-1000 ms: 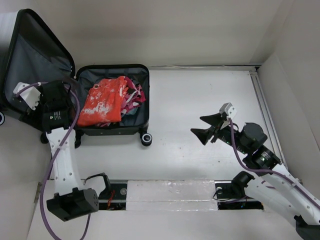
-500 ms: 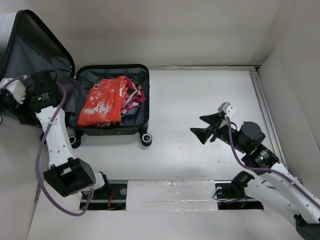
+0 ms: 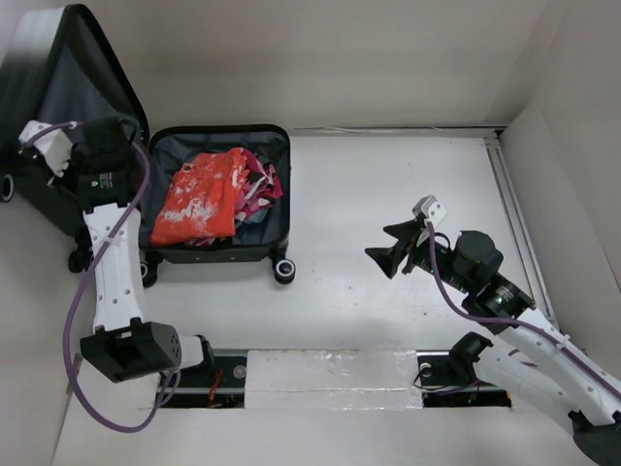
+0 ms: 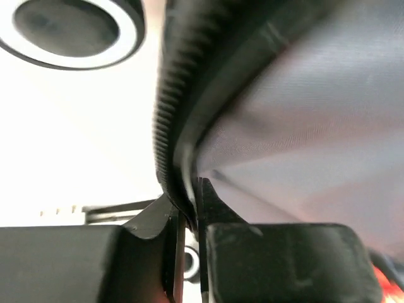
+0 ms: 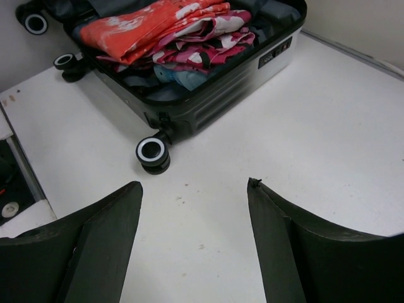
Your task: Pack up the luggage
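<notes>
– Where the white table (image 3: 388, 175) runs into its far-left corner, what lies there?

– The luggage (image 3: 223, 254), a black hard-shell case lying open, with its tray flat on the table and its grey-lined lid (image 3: 68, 97) standing up on the left, tilted away from the tray.

– Is anything in the tray?

– Folded clothes. An orange garment with white blotches (image 3: 199, 199) lies on top at the left, with pink and patterned pieces (image 3: 257, 184) beside it on the right and a bit of pale blue underneath, seen from the right wrist.

– Where are the arms?

– The left arm reaches far, up to the lid's near edge. In its wrist view the left gripper (image 4: 189, 214) is clamped on the lid's ribbed zipper rim, one black finger (image 4: 151, 221) on either side, pressed against it. The right gripper (image 3: 380, 243) is over bare table, well to the right of the case, its two fingers spread wide apart with nothing between them and pointing towards the case.

– And the wheels?

– One black-and-white caster (image 3: 283, 270) sits at the tray's near-right corner, on the table. Another (image 4: 69, 25) fills the top left of the left wrist view.
</notes>
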